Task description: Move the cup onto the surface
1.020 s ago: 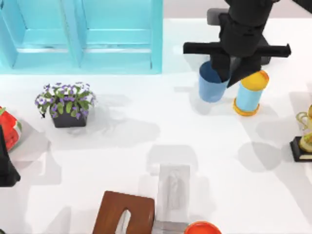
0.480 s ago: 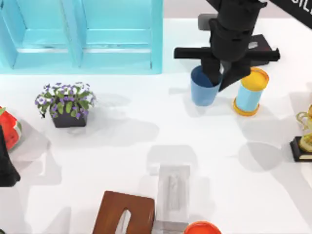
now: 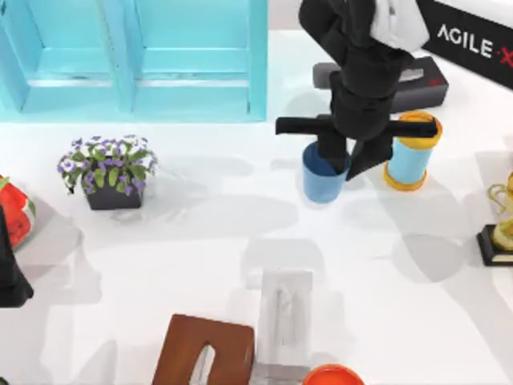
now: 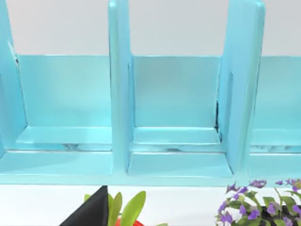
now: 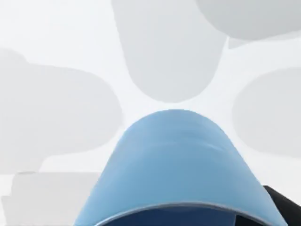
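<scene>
The right gripper (image 3: 346,160) has its jaws pinching the rim of the blue cup (image 3: 322,178), one finger inside the cup and one outside. The cup sits upright over the white tabletop (image 3: 200,233), just beside the light-blue cylinder with the orange-yellow top (image 3: 409,156), on that cylinder's left; I cannot tell whether its base touches the tabletop. The right wrist view looks down the cup (image 5: 176,165) from its rim. The left arm (image 3: 10,273) is parked at the table's left edge, well left of the cylinder; I cannot tell how its jaws stand.

turquoise cabinet (image 3: 132,60) rear left; flowerpot (image 3: 109,171) before it; brown board (image 3: 204,350) front.
</scene>
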{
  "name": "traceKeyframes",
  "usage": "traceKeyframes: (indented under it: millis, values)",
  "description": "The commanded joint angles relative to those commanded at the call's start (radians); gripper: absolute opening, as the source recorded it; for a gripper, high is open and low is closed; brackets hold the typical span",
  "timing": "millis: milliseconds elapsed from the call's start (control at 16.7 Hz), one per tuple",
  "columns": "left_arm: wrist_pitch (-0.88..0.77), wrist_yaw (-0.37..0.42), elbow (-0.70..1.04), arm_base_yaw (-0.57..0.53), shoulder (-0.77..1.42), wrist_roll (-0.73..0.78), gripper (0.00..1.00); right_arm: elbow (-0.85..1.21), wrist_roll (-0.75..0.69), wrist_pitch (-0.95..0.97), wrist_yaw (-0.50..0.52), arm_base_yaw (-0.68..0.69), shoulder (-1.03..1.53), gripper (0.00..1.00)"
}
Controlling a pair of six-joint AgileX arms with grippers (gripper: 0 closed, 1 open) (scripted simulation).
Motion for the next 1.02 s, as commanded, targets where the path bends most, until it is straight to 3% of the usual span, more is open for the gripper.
traceKeyframes:
  millis: [300, 1020]
  values:
    - [0.000, 0.000, 0.000, 0.000, 0.000, 0.000, 1.00, -0.013, 0.001, 0.014, 0.000, 0.002, 0.001, 0.00]
    - [0.000, 0.000, 0.000, 0.000, 0.000, 0.000, 1.00, -0.013, 0.001, 0.014, 0.000, 0.002, 0.001, 0.90]
